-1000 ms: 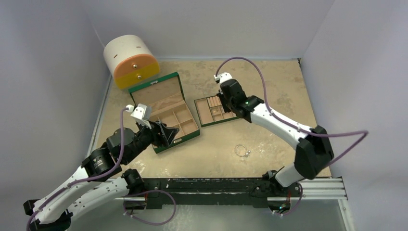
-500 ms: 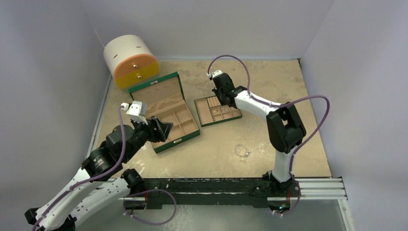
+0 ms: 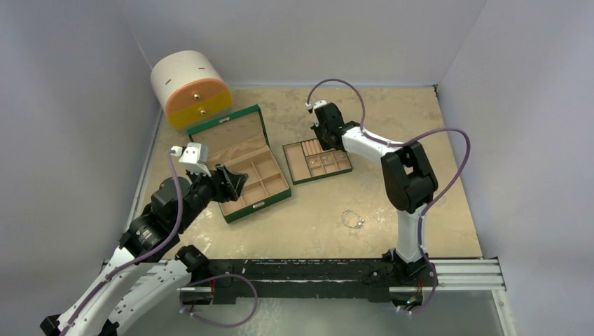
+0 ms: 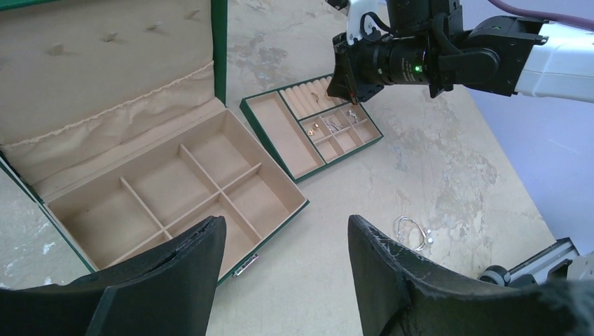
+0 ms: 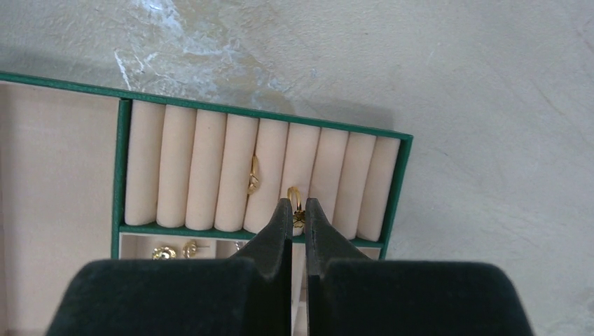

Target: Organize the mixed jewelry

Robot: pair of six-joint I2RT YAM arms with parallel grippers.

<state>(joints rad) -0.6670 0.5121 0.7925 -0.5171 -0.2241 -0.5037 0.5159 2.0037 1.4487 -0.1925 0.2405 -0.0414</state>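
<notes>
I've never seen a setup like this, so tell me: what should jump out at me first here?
The round white-and-orange case in the far left corner, then the open green box just before it, its tan compartments empty. Right of that, the right end effector, shut, holds a gold ring over the rolls of a small tray.

The rings (image 5: 253, 173) are shiny gold metal, the wire hoop (image 4: 410, 233) thin bright silvery metal, the tray's (image 5: 396, 182) rolls matt tan cloth, and the table (image 5: 490, 105) mottled, faintly glossy stone-look.
</notes>
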